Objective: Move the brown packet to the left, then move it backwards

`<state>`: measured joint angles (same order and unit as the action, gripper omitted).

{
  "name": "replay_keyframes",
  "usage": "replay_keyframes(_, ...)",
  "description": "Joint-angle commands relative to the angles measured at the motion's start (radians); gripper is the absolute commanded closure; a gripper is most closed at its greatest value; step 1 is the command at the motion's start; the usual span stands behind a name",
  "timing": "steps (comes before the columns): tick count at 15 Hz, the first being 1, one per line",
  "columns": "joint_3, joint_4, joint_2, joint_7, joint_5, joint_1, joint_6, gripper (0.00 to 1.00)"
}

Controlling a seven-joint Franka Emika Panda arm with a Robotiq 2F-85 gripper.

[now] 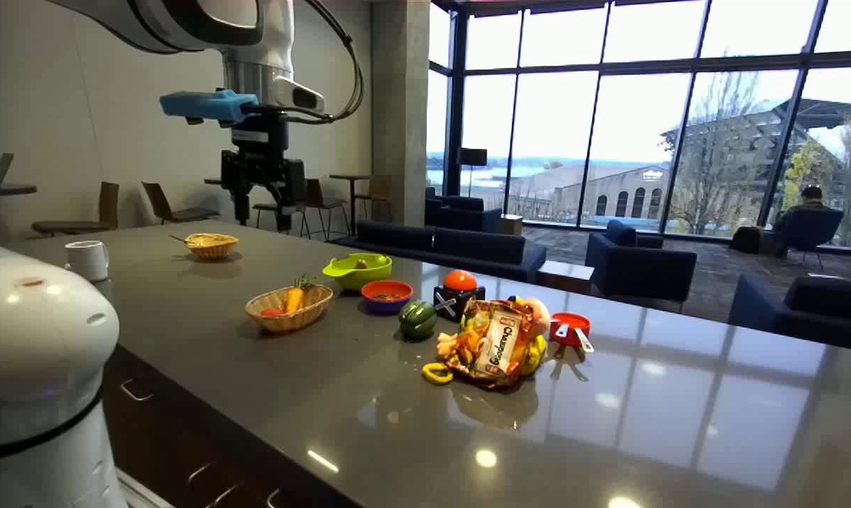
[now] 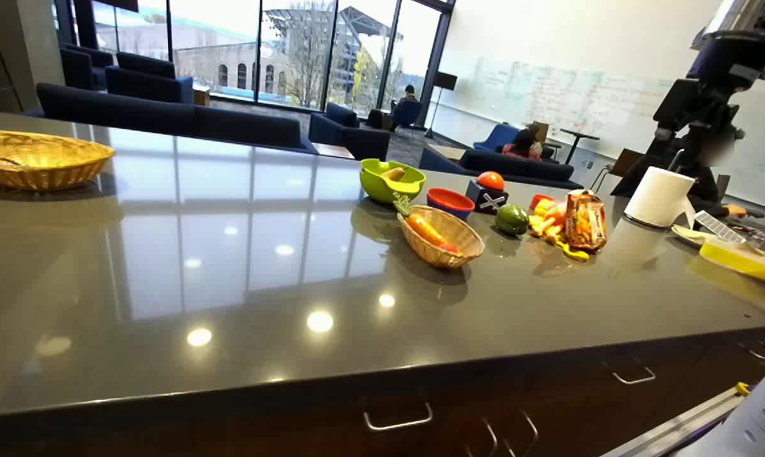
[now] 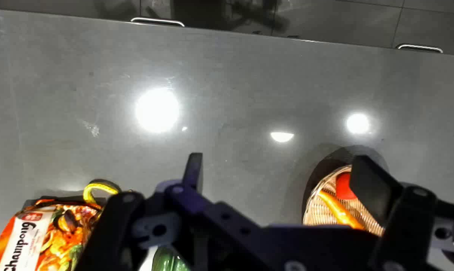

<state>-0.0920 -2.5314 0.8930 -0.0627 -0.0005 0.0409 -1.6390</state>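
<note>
The brown packet is a shiny orange-brown foil bag printed "Champong". It stands tilted on the counter against several small toy foods in both exterior views (image 1: pixel 497 346) (image 2: pixel 587 222). In the wrist view the packet (image 3: pixel 35 241) is at the lower left, partly cut off by the frame edge and partly hidden by a finger. My gripper (image 1: pixel 263 212) is high above the counter, apart from the packet. In the wrist view the gripper's (image 3: pixel 278 165) fingers are wide apart with nothing between them.
A wicker basket (image 1: pixel 289 310) holds a carrot. A green bowl (image 1: pixel 358 271), red-rimmed bowl (image 1: pixel 387 296), green squash (image 1: pixel 418 319) and black box (image 1: pixel 448 302) with an orange top stand beside the packet. Red measuring cups (image 1: pixel 570 328) lie behind. A paper roll (image 2: pixel 660 198) stands nearby.
</note>
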Motion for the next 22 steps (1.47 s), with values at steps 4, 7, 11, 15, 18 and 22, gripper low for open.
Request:
replay_keyframes(4, 0.002, 0.003, -0.001, -0.002, 0.002, 0.004, 0.002, 0.00)
replay_keyframes(7, 0.002, 0.003, -0.001, -0.002, 0.002, 0.004, 0.002, 0.00)
replay_keyframes(11, -0.001, 0.010, -0.020, -0.003, 0.002, 0.004, -0.007, 0.00)
replay_keyframes(15, -0.022, 0.084, -0.141, -0.016, 0.011, 0.000, -0.092, 0.00)
replay_keyframes(18, -0.047, 0.158, -0.249, -0.011, 0.020, 0.011, -0.163, 0.00)
replay_keyframes(22, -0.084, 0.303, -0.420, 0.011, 0.045, 0.038, -0.181, 0.00)
